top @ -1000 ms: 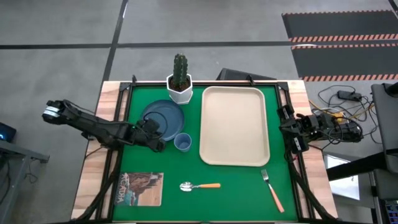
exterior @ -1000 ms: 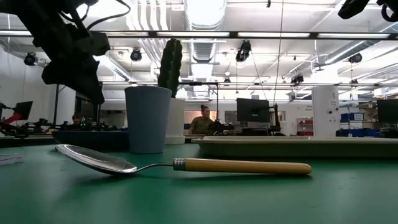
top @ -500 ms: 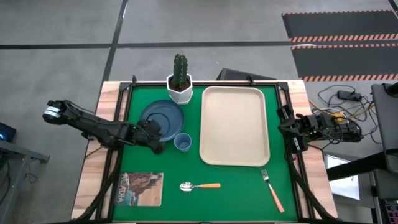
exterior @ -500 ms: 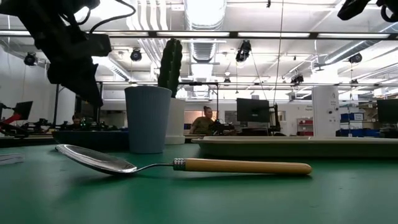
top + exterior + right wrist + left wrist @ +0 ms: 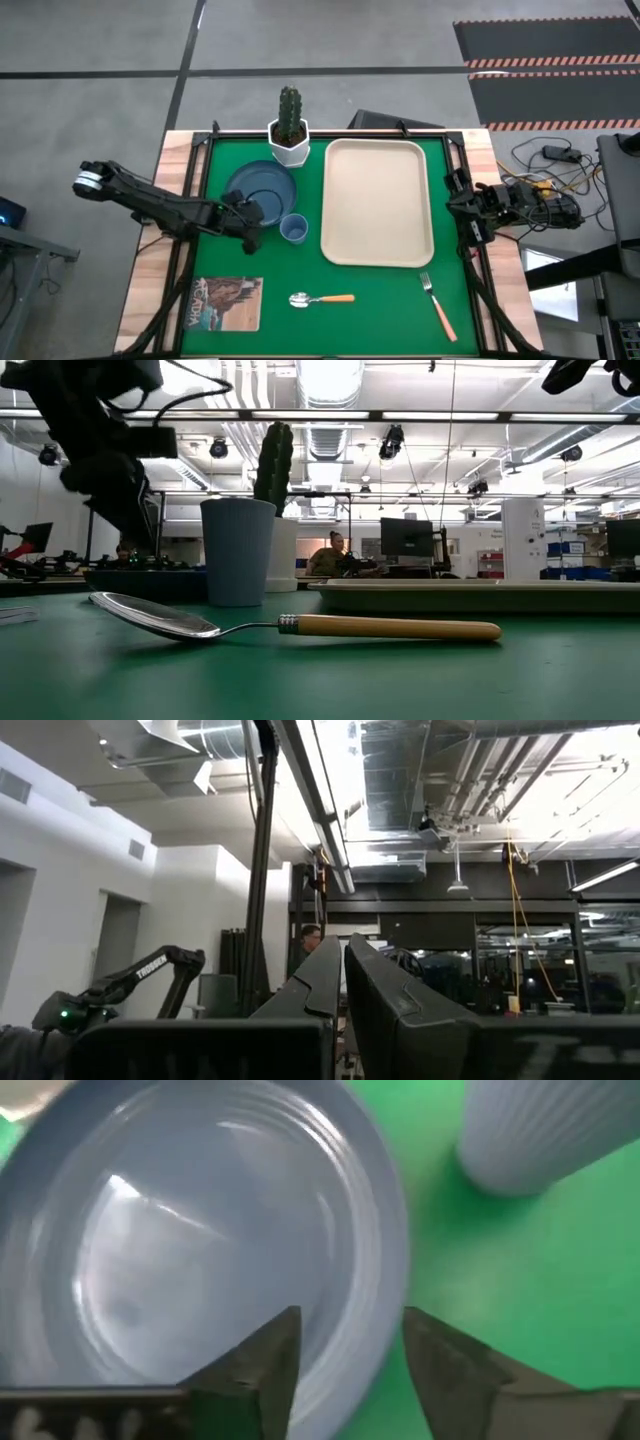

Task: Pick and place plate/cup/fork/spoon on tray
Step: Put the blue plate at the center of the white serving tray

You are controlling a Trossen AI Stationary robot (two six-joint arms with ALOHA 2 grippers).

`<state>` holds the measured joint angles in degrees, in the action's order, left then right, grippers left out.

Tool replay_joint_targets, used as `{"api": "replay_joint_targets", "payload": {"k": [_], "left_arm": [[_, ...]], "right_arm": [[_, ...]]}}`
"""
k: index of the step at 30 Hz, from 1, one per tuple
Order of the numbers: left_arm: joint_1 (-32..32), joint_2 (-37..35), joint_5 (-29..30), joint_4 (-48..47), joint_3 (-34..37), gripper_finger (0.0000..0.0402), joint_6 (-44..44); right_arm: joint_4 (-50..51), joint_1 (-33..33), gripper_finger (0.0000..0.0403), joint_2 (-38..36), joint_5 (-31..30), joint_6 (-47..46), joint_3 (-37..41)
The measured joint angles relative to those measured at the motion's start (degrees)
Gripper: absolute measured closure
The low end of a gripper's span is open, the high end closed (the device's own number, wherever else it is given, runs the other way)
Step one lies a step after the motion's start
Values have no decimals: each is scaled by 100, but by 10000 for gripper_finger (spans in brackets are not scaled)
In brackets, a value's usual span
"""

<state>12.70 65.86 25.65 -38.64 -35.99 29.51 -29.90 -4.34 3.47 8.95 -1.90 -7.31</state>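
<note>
Left gripper (image 5: 345,1355) reaches low over the plate (image 5: 190,1240) rim, fingers parted astride it; right gripper (image 5: 343,970) waits clenched at the table's right edge

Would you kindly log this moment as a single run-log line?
left tool: open, straddling plate rim | right tool: shut, waiting at table's right edge | cup, spoon, fork: on mat | tray: bare
</note>
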Motion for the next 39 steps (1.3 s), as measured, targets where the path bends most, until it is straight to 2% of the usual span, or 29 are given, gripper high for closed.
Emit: {"api": "replay_joint_targets", "payload": {"k": [5,14,19,27,35,39], "left_arm": [[1,397,-46,72,85,213,-599],[1,847,-184,321,491,215,-455],[3,897,-203,362,492,262,-506],[3,670,-152,362,494,391,-568],[1,491,-95,170,310,400,-587],[3,405,171,-235,77,401,-520]], "right_arm": [[92,-2,392,-1,-2,-1,0],[119,0,392,-1,-2,-1,0],[125,-2,392,-1,-3,1,0],[186,0,392,0,-2,-1,0],[219,-2,392,-1,-2,-1,0],[237,-2,392,-1,-2,-3,0]]}}
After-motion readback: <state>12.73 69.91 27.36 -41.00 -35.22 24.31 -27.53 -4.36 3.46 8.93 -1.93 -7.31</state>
